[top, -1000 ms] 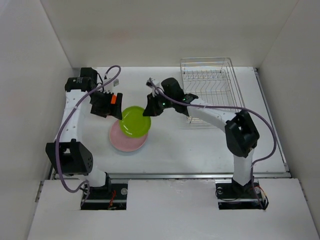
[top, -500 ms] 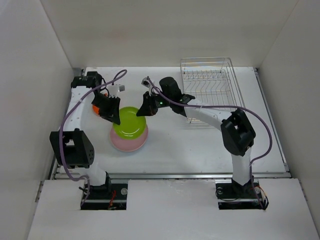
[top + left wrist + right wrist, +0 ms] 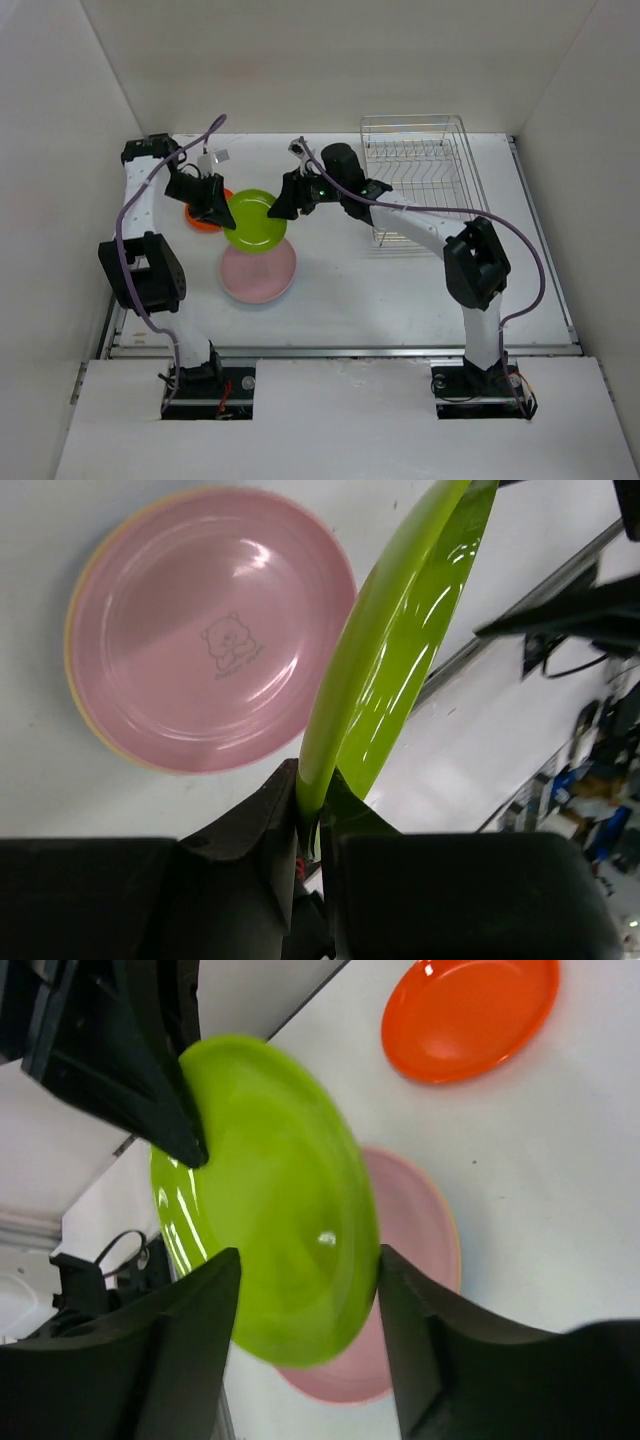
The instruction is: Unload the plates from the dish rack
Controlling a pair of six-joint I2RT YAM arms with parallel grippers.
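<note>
Pink plate (image 3: 258,272) lies nearest on the surface (image 3: 400,290). Above it my left claw (image 3: 310,830) now pinches the lime green plate (image 3: 254,220) by its rim, carried back-left since a second ago, and my right claw (image 3: 283,203) is spread wide, released. Beyond, orange plate (image 3: 203,218) is down and the dish rack (image 3: 420,175) looks bare, so I judge this the last plate.

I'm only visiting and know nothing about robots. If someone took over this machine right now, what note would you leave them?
Left gripper: shut on the rim of the lime green plate, holding it tilted off the table.
Right gripper: open, at that plate's opposite edge, not gripping it.
On the table: the pink plate sits on a tan-yellow plate, and the orange-red plate lies apart from them. No blue plate is visible.
Dish rack: no plate shows in it.
Done: the rack looks unloaded.
Left: set the lime green plate down, probably on the table with the others.
</note>
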